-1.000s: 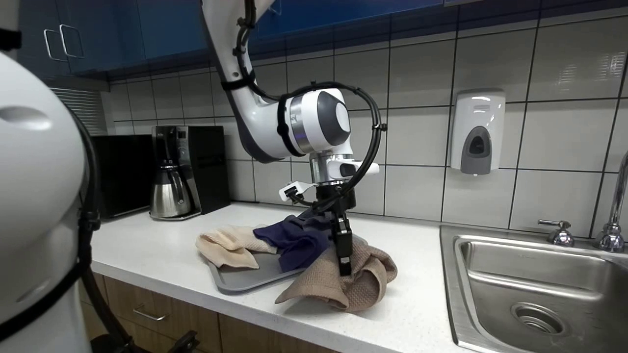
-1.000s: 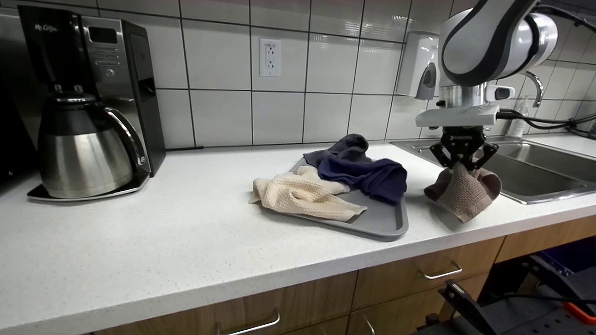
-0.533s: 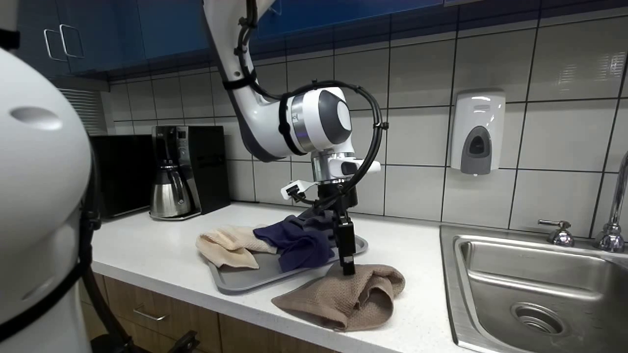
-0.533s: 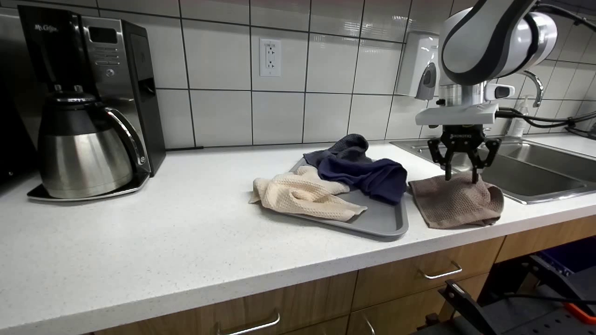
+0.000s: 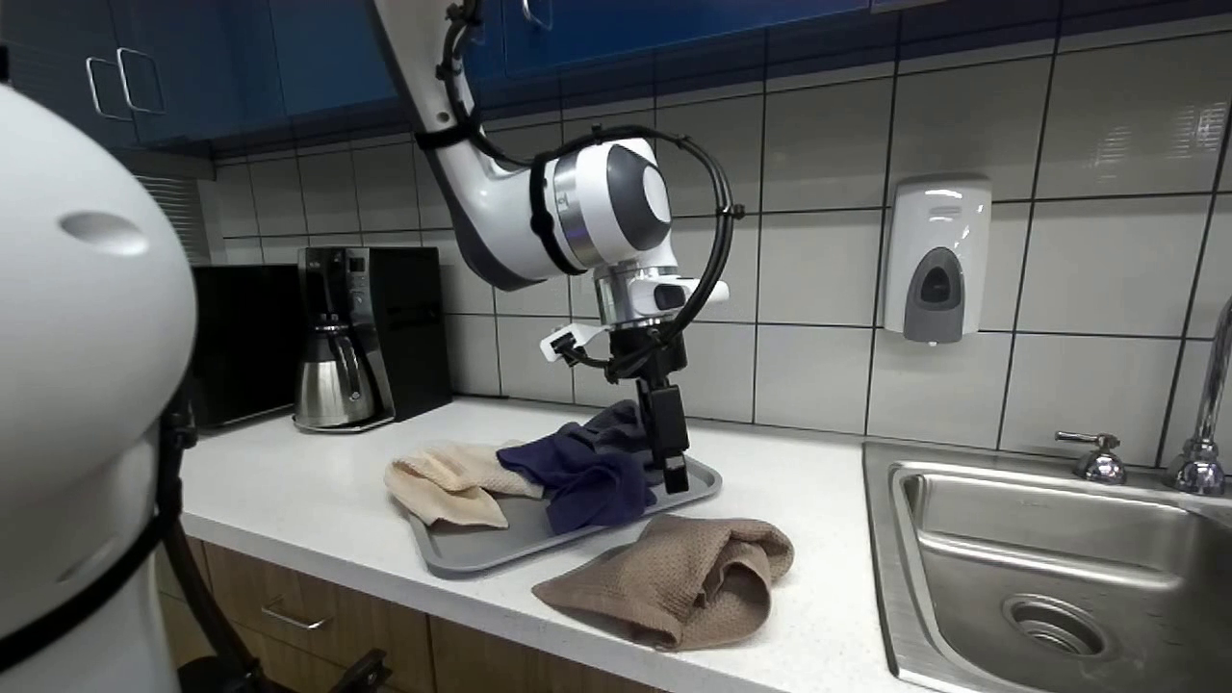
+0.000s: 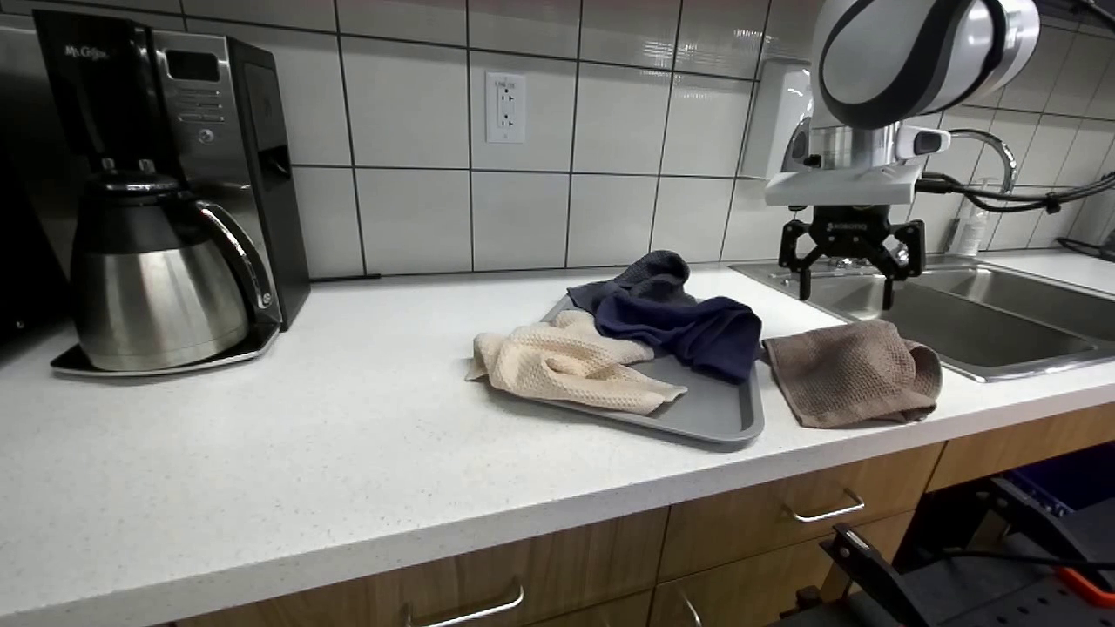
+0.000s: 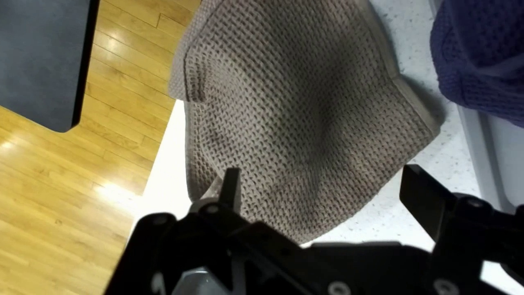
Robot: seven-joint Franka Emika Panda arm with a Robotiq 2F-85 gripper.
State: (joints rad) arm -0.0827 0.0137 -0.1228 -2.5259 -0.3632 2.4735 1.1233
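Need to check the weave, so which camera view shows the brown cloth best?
The wrist view: the brown cloth fills much of the picture, its weave clearest, though cropped at the top. Both exterior views show it whole but smaller, rumpled beside the gray tray.

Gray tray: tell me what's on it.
On the gray tray lie a cream cloth, a navy cloth and a dark gray cloth; the brown cloth is beside it. Anything under those three is covered from view.
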